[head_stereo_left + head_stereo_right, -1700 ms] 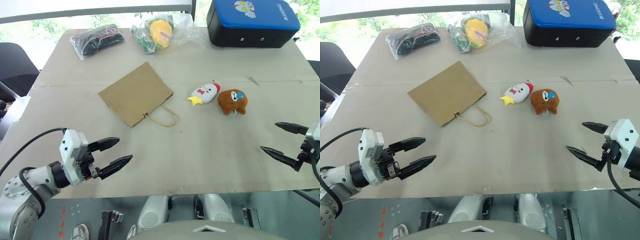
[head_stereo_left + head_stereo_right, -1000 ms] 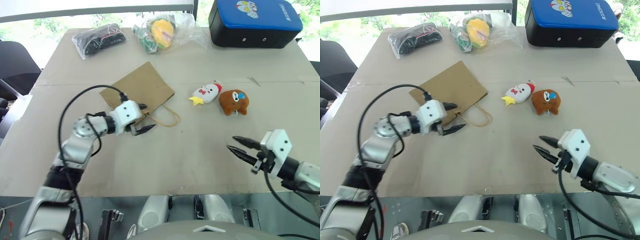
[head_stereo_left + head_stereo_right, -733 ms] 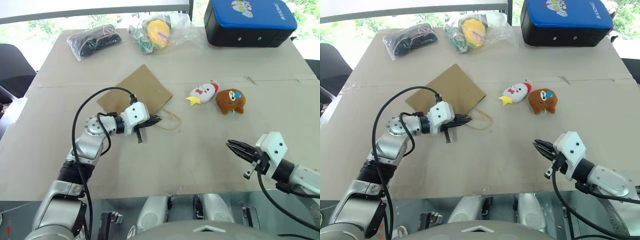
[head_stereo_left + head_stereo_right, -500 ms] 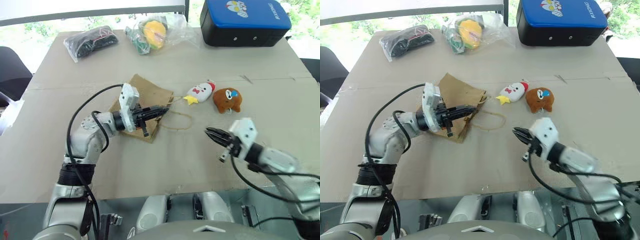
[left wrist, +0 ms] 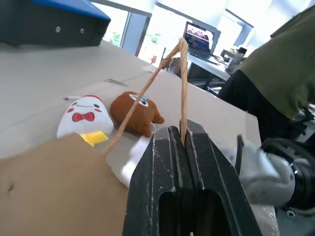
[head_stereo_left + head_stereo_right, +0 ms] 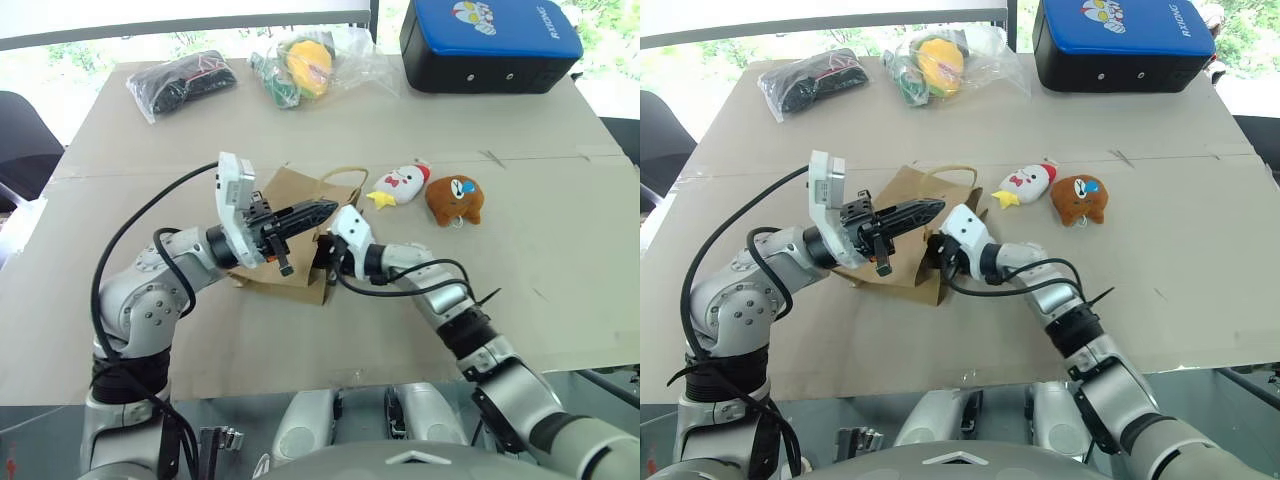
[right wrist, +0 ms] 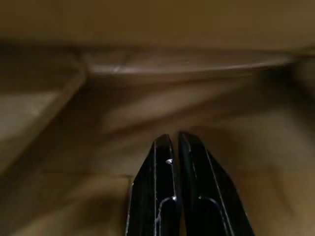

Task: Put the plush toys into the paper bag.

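Observation:
The paper bag (image 6: 283,196) lies on the table with its mouth end lifted. My left gripper (image 6: 326,209) is shut on one cord handle (image 5: 181,83) and holds it up, level above the bag. Pushed into the bag's mouth, my right gripper (image 7: 170,141) is shut with nothing in it and brown paper all around it. Its white wrist (image 6: 350,226) shows at the bag's edge. The plush toys lie side by side to the right of the bag: the white one with the red top (image 6: 400,183) and the round brown one (image 6: 455,198).
At the back right stands a black case with a blue lid (image 6: 490,45). A clear plastic bag holding a yellow-green toy (image 6: 309,66) and another with black items (image 6: 181,80) lie at the back. A person in a dark green sleeve (image 5: 280,64) stands beyond the table.
My left gripper closed on the bag's handle and raised it, tipping the mouth end up. My right arm swept left across the table and its shut gripper went into the bag's mouth.

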